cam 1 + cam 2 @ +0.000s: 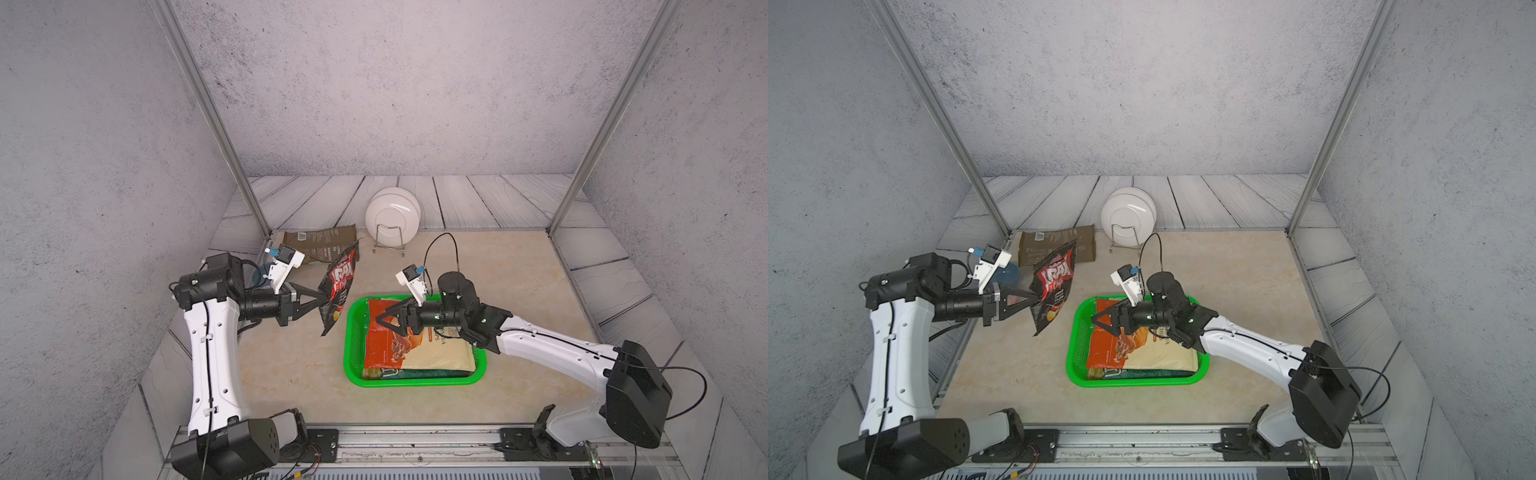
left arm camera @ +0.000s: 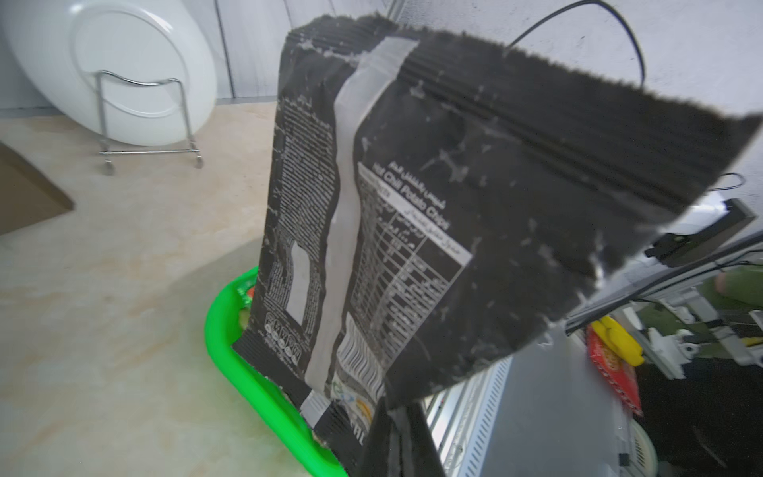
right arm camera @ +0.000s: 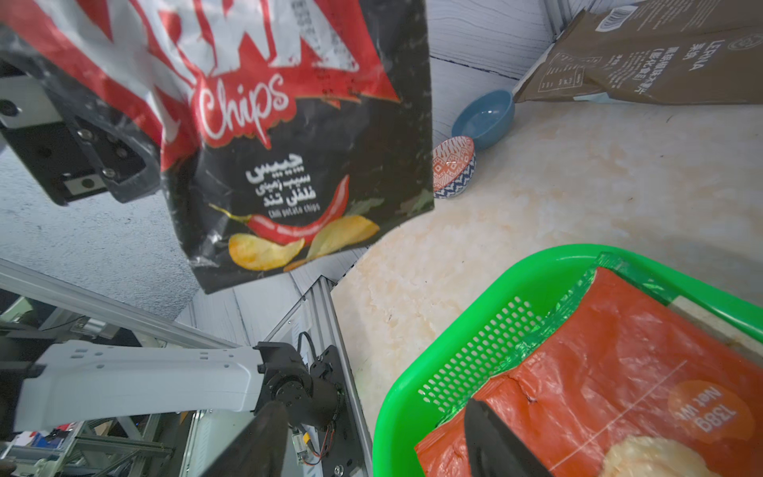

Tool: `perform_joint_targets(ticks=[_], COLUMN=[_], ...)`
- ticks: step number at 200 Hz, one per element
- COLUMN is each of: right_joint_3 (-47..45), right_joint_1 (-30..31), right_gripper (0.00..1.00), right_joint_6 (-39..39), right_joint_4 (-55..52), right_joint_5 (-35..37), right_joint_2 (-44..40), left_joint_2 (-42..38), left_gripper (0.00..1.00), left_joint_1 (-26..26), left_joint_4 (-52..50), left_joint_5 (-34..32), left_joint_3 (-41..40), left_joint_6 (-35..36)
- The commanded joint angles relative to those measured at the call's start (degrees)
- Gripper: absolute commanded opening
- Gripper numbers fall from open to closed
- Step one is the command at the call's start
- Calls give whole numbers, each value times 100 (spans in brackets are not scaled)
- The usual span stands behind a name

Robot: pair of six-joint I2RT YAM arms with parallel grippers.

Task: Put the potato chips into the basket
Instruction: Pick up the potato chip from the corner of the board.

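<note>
Bag of black-and-red potato chips [image 1: 338, 291] hangs from the left gripper [image 1: 321, 300], which is clamped on its side edge. Its long axis runs steeply up and down, the top leaning away from the arm, the bottom corner below the fingertips and off the table. The printed front faces the right gripper [image 1: 386, 326]. The green basket [image 1: 415, 381] sits just past the bag, across a strip of bare tabletop. The right gripper, jaws spread and empty, hovers over an orange-and-cream bag [image 1: 386, 351] inside the basket.
</note>
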Motion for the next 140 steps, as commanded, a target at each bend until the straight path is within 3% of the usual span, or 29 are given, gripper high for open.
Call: perform_joint_targets(ticks=[1,53,140], right_joint_3=[64,11,249], right_joint_1=[-314,-765,-957], right_gripper=[73,75,77], right_joint_6=[127,76,26], right_joint_4=[414,936,1387], right_joint_5=[-827,-1623,-1799], right_joint_2=[-20,18,456], left_joint_2=[-33,5,-213], left_gripper=[0,0,0], left_joint_1=[-386,-883,-1349], left_joint_4=[-1101,-1102,-1104], left_joint_5=[611,1012,1077], left_joint_3=[-219,-659,-1058], left_joint_6=[-171,-107,-56])
